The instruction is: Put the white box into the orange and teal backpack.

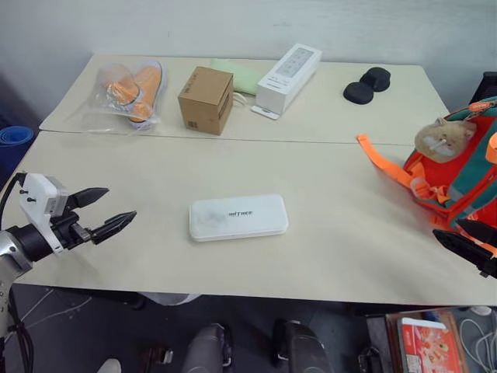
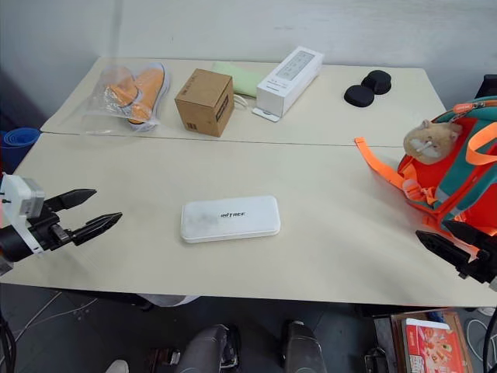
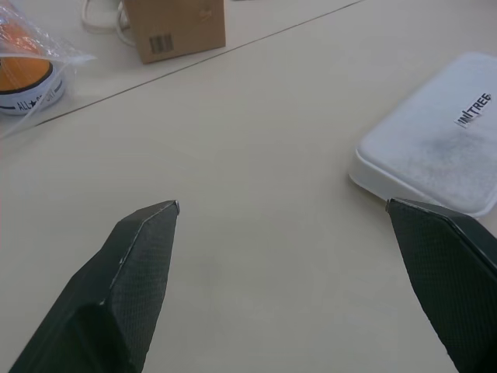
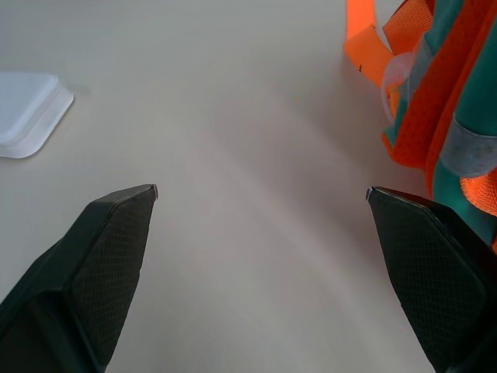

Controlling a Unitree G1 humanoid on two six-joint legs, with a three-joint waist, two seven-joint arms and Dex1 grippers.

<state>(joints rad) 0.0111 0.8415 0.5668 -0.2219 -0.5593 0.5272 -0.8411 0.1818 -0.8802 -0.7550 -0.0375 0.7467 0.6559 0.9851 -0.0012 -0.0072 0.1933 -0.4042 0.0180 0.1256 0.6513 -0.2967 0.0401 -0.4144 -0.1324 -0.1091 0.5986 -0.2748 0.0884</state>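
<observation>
Both grippers spread and empty, box untouched mid-counter.

The box (image 1: 238, 217) lies flat near the front of the counter (image 1: 326, 179), well apart from the backpack (image 2: 454, 183) at the right edge. The left gripper (image 1: 105, 211) hangs released off the box's left end; the right gripper (image 2: 446, 242) is also released, just beside the backpack's lower edge. The likely risks: the box is flat and wide with rounded corners, so a pinch across it may slip or skate it along the smooth counter; one gripper on one end could let it tip and drop. I cannot tell whether the backpack is open; if its mouth is shut or slack, the box may catch there. The orange strap (image 2: 382, 165) trailing on the counter could snag a gripper.
</observation>
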